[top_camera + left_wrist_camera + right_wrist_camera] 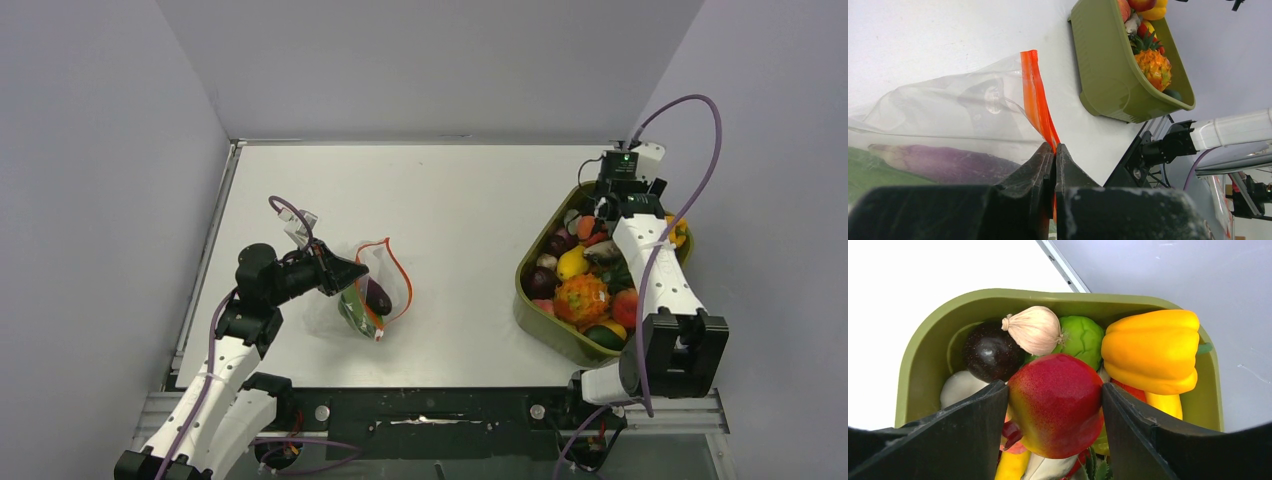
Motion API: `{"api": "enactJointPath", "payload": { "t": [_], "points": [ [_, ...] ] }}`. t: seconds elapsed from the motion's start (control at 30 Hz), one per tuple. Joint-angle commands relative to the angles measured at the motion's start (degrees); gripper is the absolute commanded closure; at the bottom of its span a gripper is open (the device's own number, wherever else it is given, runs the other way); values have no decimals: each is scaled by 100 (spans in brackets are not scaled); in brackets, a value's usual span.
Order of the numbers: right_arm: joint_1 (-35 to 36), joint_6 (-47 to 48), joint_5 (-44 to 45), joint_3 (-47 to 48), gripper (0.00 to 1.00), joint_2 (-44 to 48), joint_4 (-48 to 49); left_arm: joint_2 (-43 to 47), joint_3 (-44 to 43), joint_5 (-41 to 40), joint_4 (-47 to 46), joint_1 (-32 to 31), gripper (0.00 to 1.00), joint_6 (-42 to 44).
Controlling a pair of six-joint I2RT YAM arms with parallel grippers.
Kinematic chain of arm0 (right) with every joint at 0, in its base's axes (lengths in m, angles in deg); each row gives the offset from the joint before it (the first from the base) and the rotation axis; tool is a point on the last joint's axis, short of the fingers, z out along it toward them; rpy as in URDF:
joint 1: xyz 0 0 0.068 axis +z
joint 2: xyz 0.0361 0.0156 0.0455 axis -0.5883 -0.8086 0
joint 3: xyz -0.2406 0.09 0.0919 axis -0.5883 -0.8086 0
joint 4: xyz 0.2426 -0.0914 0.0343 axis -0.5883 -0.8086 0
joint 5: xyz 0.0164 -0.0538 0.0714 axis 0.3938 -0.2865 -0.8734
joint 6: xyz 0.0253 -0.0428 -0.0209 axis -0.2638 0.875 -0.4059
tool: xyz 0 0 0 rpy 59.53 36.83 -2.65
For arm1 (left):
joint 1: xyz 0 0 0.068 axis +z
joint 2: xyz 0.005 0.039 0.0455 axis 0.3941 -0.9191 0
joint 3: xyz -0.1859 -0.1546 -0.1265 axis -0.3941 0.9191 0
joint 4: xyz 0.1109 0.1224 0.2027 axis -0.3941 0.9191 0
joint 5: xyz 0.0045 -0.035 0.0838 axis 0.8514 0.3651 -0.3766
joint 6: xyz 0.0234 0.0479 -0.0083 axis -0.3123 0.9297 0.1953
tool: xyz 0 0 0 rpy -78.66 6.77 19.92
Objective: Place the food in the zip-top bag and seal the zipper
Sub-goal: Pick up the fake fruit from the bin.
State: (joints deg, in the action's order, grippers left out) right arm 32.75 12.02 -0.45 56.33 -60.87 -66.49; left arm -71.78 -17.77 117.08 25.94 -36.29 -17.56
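In the olive tub (923, 355) at the table's (450, 200) right side, I have the right gripper (1054, 390) straddling a red-and-yellow fruit (1058, 412). Its fingers (973, 430) sit flush against the fruit's two flanks. I cannot tell whether they press or merely touch. The fruit lies on top of the heap, just in front of a garlic bulb (1034, 330) and beside a yellow pepper (1150, 350).

I judge this to be the pick of another piece of food. Next I need a firm squeeze and a straight lift clear of the neighbours, then a carry across to the zip-top bag (948, 110). The bag lies well apart, on the left. There the left gripper (1054, 148) is clamped on the orange zipper (1034, 85), holding the mouth up. A purple aubergine (943, 162) and a green piece (873, 177) are already inside.
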Motion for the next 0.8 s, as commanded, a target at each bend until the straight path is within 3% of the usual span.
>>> {"api": "enactJointPath", "payload": {
  "t": [0.0,0.3,0.57,0.77],
  "points": [
    [124,53,1,29,49,369,72,88,-225,-22,-184,-27,100,96],
    [655,149,-331,48,53,681,-11,84,-227,-40,-172,-25,100,98],
    [1670,2,-590,230,53,910,-124,53,-227,-31,-165,-21,100,91],
    [2841,-211,-838,499,53,1012,38,70,-225,-54,-157,-28,100,90]
  ]
}}
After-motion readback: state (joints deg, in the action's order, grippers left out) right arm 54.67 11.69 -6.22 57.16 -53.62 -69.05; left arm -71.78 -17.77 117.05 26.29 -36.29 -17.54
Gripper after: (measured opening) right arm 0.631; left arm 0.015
